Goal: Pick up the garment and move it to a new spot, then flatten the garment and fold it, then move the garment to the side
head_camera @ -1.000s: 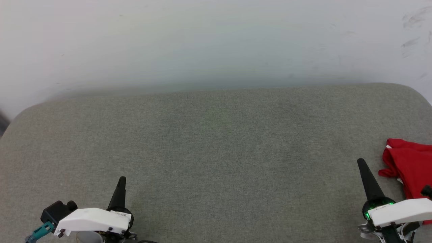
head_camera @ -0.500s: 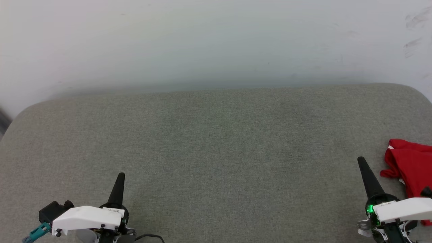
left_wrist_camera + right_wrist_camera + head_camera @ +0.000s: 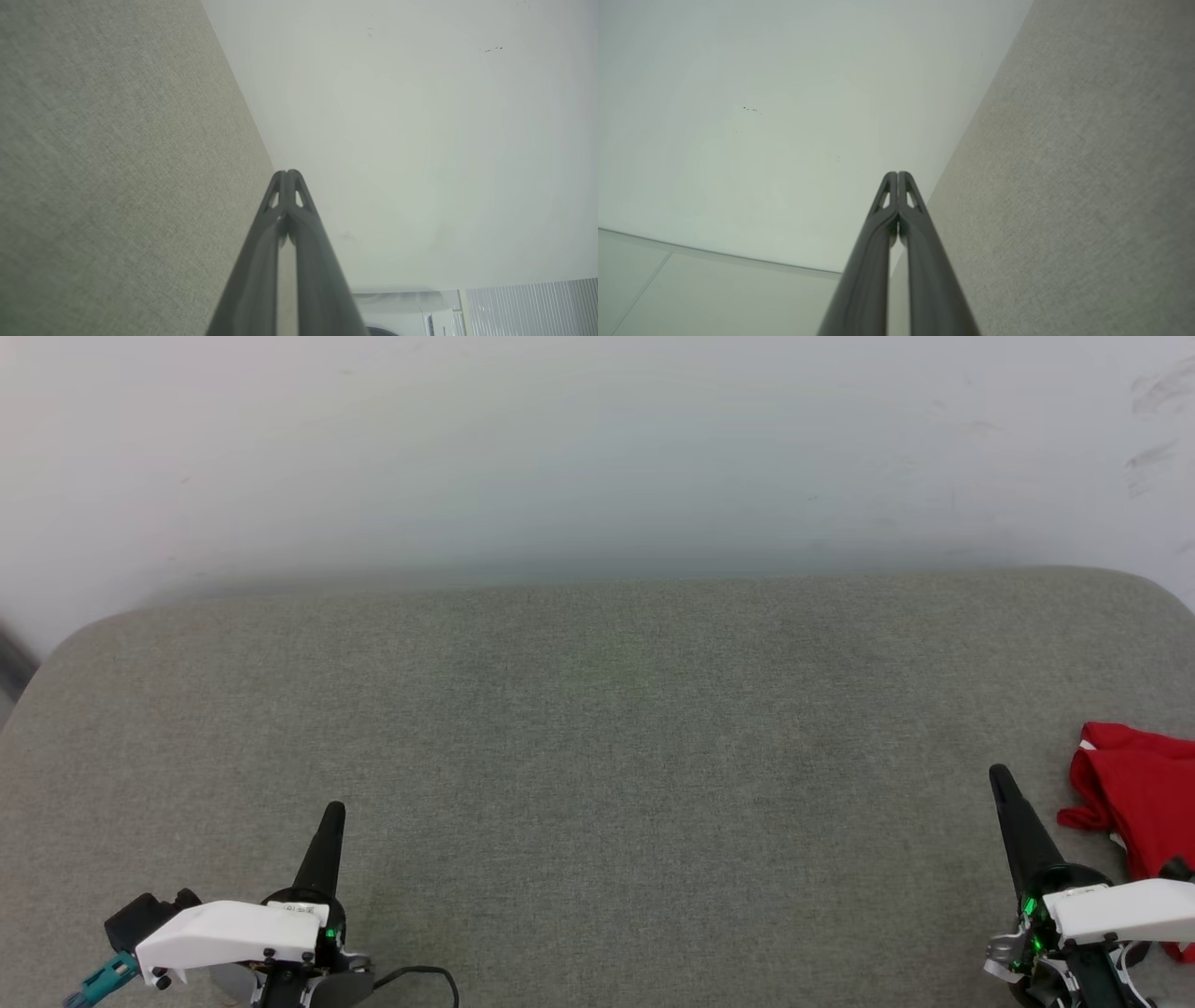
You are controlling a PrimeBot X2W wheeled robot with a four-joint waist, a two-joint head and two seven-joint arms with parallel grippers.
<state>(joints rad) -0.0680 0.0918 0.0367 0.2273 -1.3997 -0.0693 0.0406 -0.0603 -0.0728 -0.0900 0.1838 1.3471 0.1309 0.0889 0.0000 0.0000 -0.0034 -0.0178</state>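
A grey-green woven fabric surface (image 3: 597, 709) met a pale scuffed wall (image 3: 597, 448); a crumpled red soft garment (image 3: 1144, 793) lay at its right edge. The left gripper (image 3: 332, 809) and right gripper (image 3: 999, 773) were closed, empty.

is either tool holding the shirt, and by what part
Nothing is held. The left tool and right tool are shut and empty; the shirt lies loose beside the right one.

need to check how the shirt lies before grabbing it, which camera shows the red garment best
The head view: the garment lies bunched on the grey cushion at the picture's right edge, cut off there, just right of the right gripper. Both wrist views face the cushion and the white wall instead.
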